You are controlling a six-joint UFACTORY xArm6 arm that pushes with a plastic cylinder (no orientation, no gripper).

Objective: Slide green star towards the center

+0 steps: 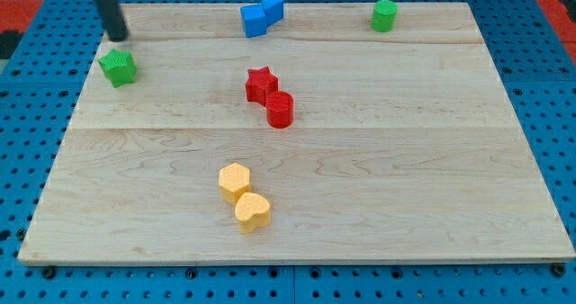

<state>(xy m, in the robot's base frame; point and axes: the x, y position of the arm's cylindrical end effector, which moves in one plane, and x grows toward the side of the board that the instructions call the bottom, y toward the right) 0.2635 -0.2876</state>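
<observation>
The green star [118,67] lies near the left edge of the wooden board [405,187], toward the view's top. My tip [117,37] is the lower end of the dark rod that comes down from the view's top left. It stands just above the green star in the view, a short gap away, not touching it.
A red star [261,84] and a red cylinder [280,110] touch near the board's middle. Two blue blocks [261,15] sit at the top edge. A green cylinder [384,15] is at the top right. A yellow hexagon [234,181] and a yellow heart [253,212] lie toward the bottom.
</observation>
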